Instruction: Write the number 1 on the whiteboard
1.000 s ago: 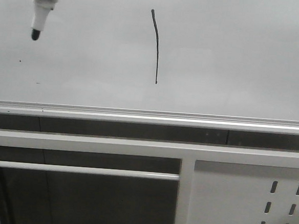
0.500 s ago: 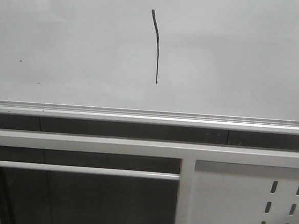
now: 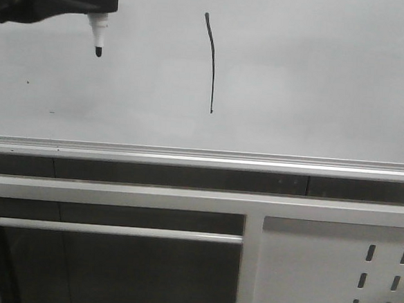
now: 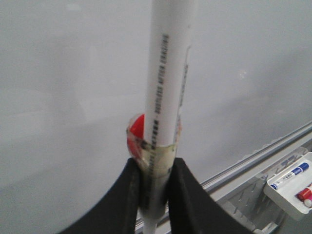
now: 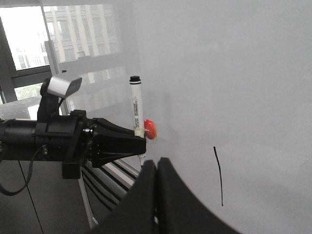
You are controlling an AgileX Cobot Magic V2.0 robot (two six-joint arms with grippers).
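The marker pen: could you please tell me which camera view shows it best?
The right wrist view: the whole marker pen shows upright, held by the left gripper. The left wrist view shows only its barrel close up; the front view only its tip.

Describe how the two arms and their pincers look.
The left pincer is matte black, with wedge-shaped fingers on a blocky black body; a grey camera housing sits on top and black cables trail below. The right pincer shows two smooth, black, curved fingers.

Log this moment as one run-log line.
left gripper: shut on marker | right gripper: shut, empty | number 1: drawn on whiteboard | marker tip: off stroke
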